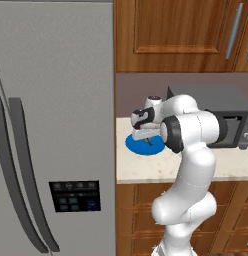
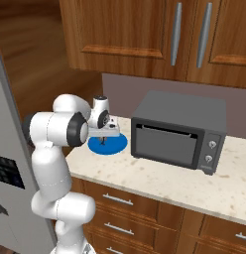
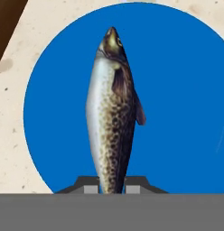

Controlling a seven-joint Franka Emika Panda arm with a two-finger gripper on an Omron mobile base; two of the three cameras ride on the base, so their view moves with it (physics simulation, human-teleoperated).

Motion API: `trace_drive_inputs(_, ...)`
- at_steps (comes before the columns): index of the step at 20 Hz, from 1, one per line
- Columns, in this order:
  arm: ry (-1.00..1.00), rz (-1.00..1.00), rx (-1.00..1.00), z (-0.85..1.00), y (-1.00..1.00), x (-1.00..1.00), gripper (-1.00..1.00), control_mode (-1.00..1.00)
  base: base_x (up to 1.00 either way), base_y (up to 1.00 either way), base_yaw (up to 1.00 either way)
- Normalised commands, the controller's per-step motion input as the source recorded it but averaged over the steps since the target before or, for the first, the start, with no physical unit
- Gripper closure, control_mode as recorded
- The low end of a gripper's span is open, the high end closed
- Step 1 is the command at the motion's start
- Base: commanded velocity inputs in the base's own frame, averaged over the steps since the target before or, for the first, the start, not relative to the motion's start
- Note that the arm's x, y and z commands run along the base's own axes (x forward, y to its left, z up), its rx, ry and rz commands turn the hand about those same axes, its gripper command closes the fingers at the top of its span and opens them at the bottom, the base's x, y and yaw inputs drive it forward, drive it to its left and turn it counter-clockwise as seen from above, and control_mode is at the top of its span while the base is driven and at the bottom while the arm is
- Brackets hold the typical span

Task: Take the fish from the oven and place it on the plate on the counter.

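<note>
1. holding the fish (image 3: 111, 113) over the plate (image 3: 186, 90): gripper (image 3: 112, 186) had its fingers pinched narrow on the tail end, head pointing away from the hand, body hanging down toward the blue.
2. in the hand view the fish sat against the plate's middle, so lateral aim looked fine. i couldn't tell whether the head touched the plate yet.
3. judgement: this was the placing step. best to lower straight down until the fish is on or just above the plate, then open the fingers without dragging sideways.
4. risk: a slim fish released high could tip over and slide toward the rim.
5. base views showed the gripper (image 2: 106, 133) above the plate (image 2: 120, 144), which sat on the counter (image 2: 159, 181) just beside the oven (image 2: 179, 130), whose door was shut.
6. counts: one fish, one plate, one oven, one gripper.
</note>
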Motion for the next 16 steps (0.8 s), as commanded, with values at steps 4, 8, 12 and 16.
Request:
trace_drive_inputs(4, 0.0, 0.0, 0.0, -0.03, 0.0, 0.0, 1.0, -1.0, 0.0, 0.0, 0.0)
trace_drive_inputs(8, 0.0, 0.0, -0.01, 0.04, 0.0, 0.0, -1.0, -1.0, 0.0, 0.0, 0.0)
trace_drive_inputs(12, 0.0, 0.0, -0.02, 0.03, 0.0, 0.0, -1.0, -1.0, 0.0, 0.0, 0.0)
trace_drive_inputs(16, 0.0, 0.0, -0.03, 0.13, 0.0, -0.06, -1.0, -1.0, 0.0, 0.0, 0.0)
